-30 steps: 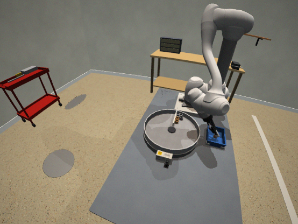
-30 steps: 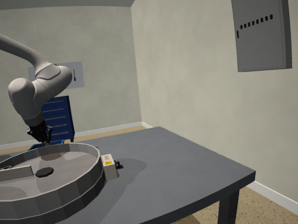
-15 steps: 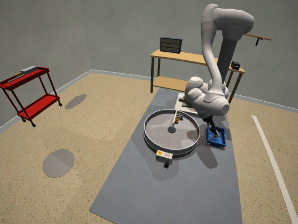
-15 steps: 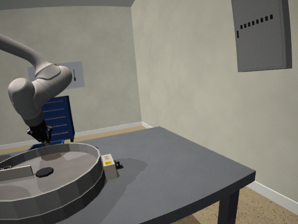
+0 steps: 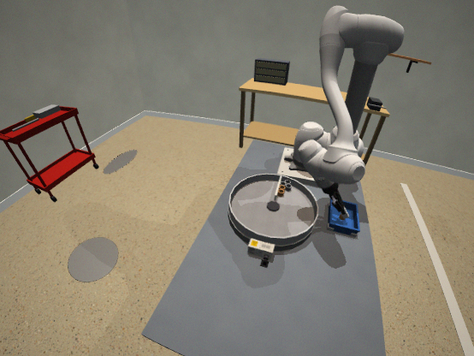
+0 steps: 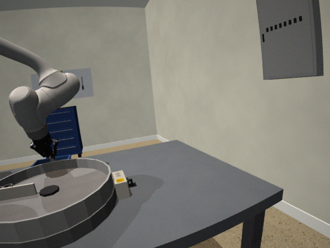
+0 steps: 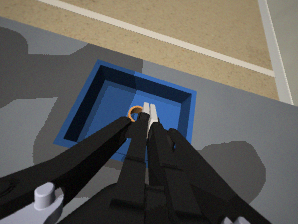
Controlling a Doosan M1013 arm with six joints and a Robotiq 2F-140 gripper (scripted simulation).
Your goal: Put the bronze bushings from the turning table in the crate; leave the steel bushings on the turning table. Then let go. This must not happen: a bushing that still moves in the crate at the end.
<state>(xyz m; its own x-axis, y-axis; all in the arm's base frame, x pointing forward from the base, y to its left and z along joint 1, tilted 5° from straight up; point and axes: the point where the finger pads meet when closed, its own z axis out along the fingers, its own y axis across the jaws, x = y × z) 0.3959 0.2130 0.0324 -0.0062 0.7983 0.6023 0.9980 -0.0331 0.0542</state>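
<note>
My gripper [image 5: 345,215] [image 6: 52,158] [image 7: 147,110] is shut on the wall of a bronze bushing [image 7: 134,114]. The fingertips are over the inside of the blue crate [image 5: 344,230] [image 7: 80,102], and the ring shows on their left in the wrist view. Its height above the crate floor is hard to tell. The fingers hide part of the crate. On the turning table [image 5: 252,201] [image 6: 83,176], two bronze bushings [image 5: 281,192] stand close together beside the pale bar. Steel bushings [image 5: 288,186] lie right next to them, nearer the arm's base.
The turning table has a raised rim, a dark centre hub [image 5: 273,206] [image 6: 49,190] and a pale bar [image 6: 21,191] across part of it. A white box [image 5: 261,246] [image 6: 121,185] stands at its rim. The crate stands just beyond the rim.
</note>
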